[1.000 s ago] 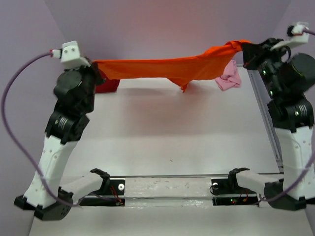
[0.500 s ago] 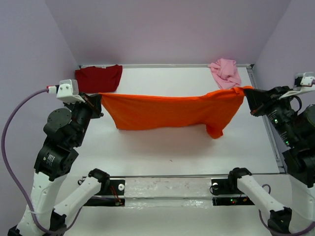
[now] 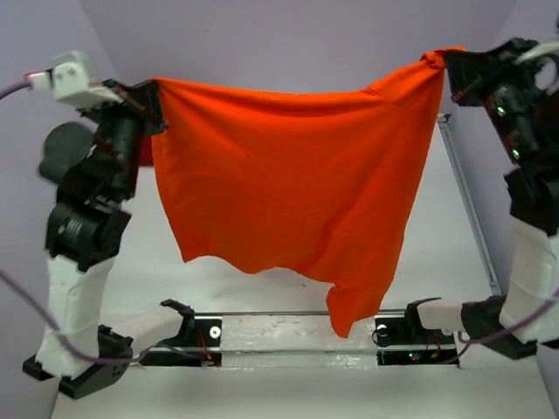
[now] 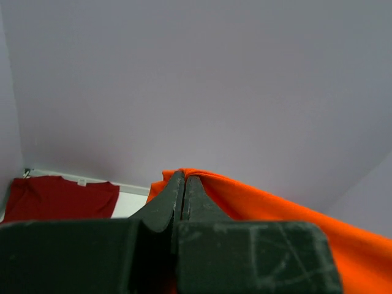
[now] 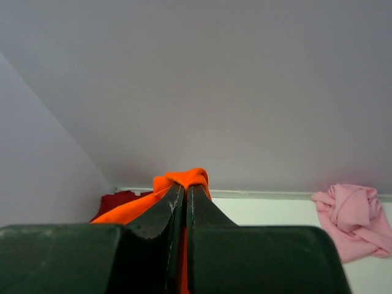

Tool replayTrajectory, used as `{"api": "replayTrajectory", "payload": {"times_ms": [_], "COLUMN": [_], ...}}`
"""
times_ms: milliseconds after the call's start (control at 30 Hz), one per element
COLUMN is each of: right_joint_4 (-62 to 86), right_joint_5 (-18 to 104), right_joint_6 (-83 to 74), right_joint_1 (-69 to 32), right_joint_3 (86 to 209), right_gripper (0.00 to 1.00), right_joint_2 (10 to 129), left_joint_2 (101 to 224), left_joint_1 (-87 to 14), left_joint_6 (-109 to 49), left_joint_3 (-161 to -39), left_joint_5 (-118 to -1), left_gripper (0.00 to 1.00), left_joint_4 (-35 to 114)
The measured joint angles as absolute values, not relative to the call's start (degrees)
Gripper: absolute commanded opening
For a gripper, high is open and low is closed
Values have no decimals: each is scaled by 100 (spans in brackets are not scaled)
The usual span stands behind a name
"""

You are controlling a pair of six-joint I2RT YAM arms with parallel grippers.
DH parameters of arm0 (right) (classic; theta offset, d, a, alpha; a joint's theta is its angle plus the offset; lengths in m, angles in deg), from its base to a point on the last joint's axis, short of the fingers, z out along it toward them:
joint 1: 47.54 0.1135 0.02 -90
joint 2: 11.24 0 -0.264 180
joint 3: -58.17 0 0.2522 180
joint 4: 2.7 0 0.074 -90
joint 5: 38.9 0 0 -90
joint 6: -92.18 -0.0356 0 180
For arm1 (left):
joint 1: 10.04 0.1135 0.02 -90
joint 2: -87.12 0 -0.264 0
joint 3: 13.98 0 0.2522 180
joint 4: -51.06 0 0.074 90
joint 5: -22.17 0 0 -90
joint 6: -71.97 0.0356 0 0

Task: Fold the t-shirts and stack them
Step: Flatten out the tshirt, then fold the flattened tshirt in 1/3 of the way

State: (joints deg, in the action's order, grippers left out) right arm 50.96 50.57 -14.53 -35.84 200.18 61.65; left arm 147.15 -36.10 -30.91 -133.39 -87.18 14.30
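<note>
From both clamped fingers (image 4: 164, 207) hangs the orange t-shirt (image 3: 279, 175).

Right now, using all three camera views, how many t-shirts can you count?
3. The orange t-shirt hangs between the left gripper and right gripper; the dark red t-shirt lies far left; the pink t-shirt sits crumpled far right. Orange cloth may hide more.

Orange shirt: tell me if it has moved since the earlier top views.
Yes. The orange shirt was lifted toward the camera: its low corner now overlaps the near rail, which it hung clear of before.
</note>
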Motion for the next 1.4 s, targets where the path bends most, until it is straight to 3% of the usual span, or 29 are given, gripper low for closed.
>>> {"api": "replayTrajectory", "payload": {"times_ms": [167,400,567,667,833,967,1400], "right_joint_4": [4438,4106,4224,4230,4007,3798,3496], "right_joint_5": [5487,5699,5800,5861,5857,5861,6018], "right_joint_6": [-1426,-1383,-1273,-1147,-1057,-989,-1190], "right_joint_1": [-3595,-3632,-3663,-3678,-3711,-3752,-3822], "right_joint_3": [19325,19148,19550,20039,20339,19843,16864], "right_gripper": [0,0,0,0,0,0,0], "right_joint_2": [7732,11056,12713,13183,13078,12488,9850], "left_joint_2": [16171,19640,22204,22984,23060,22966,20521], "left_joint_1": [-2874,-2277,-2015,-1903,-1739,-1660,-1787], "left_joint_6": [-3076,-3039,-2967,-2943,-2952,-2997,-3205], "left_joint_3": [-12629,-12255,-13962,-14889,-15450,-15431,-13107], "left_joint_5": [-8541,-8211,-7984,-7892,-7643,-7525,-7197], "left_gripper": [0,0,0,0,0,0,0], "left_joint_4": [2129,2800,2339,2370,2223,2144,2197]}}
